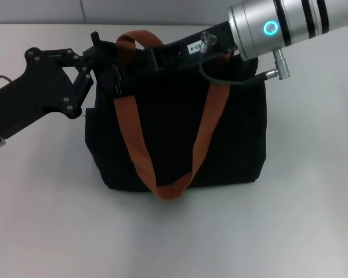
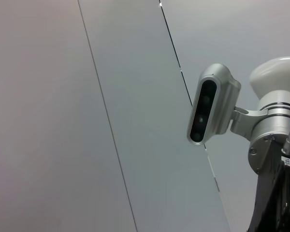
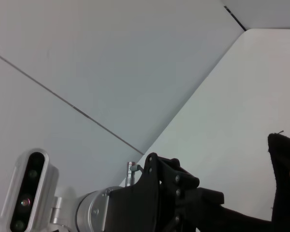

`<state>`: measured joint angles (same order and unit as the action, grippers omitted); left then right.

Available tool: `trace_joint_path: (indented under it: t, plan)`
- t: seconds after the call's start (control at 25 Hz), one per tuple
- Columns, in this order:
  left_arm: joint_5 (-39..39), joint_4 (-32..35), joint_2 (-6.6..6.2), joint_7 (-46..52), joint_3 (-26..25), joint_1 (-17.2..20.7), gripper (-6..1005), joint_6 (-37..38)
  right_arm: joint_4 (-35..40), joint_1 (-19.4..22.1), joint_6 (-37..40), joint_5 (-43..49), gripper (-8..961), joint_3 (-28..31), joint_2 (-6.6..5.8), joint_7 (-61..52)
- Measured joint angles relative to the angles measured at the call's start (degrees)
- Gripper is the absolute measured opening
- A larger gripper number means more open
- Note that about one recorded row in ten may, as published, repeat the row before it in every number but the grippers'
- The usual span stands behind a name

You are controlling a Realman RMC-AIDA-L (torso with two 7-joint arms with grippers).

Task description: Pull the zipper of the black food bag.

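Nearest the head camera, the right arm's silver wrist crosses above the black food bag (image 1: 180, 127), its right gripper (image 1: 162, 55) at the bag's top edge; whether it is apart or together cannot be told. One bag stands on the white tabletop (image 1: 174, 237), with two orange-brown straps (image 1: 133, 133) visible. Left gripper (image 1: 101, 66) reaches the bag's upper left corner, closed. A small white label sits on the right gripper, unreadable. Zipper not discernible.
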<state>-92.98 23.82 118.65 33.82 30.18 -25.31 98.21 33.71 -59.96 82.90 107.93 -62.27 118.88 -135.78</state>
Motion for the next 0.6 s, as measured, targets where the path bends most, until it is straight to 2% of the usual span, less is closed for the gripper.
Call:
trace_joint_path:
  t: [0.28,0.6]
  plan:
    - [0.0,0.0,0.00,0.0,-0.1,0.2,23,0.6,0.1,0.1,-0.8,0.4,507,-0.5,0.03,0.2]
    - [0.0,-0.6,0.00,0.0,0.0,0.3,23,1.0,0.1,-0.1,-2.0,0.6,406,-1.0,0.12,0.2]
